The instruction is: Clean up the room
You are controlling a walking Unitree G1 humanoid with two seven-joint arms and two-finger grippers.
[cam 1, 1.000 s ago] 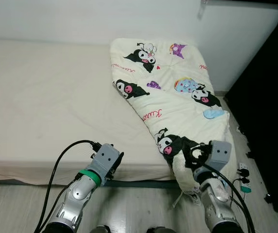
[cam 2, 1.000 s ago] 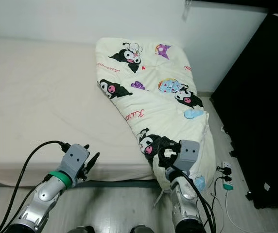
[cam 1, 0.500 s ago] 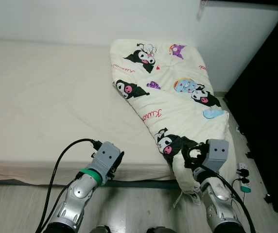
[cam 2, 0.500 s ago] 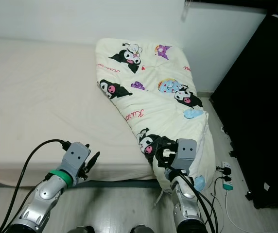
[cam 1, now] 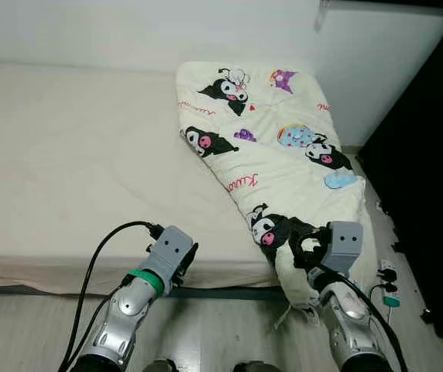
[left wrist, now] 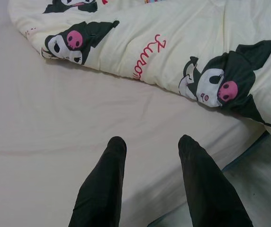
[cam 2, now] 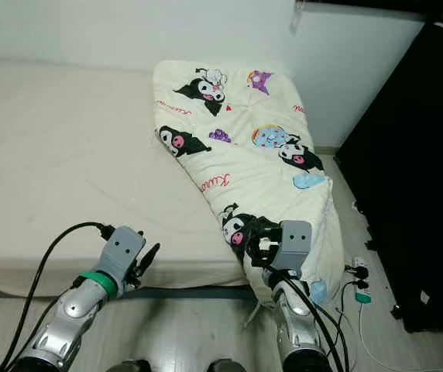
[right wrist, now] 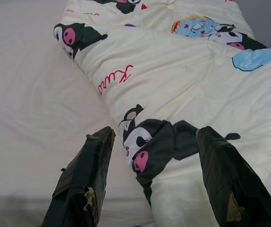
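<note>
Quilt (cam 1: pixel 279 159) unmoved, right claw (right wrist: pixel 152 182) slightly nearer.

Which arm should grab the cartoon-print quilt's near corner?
Right: its open tool already brackets the cream cartoon-print quilt corner, while the left tool sits open above bare mattress.

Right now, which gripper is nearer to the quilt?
The right. The right gripper is open over the quilt at its near corner, at the bed's edge. The left gripper is open over bare mattress, off to the quilt's left.
</note>
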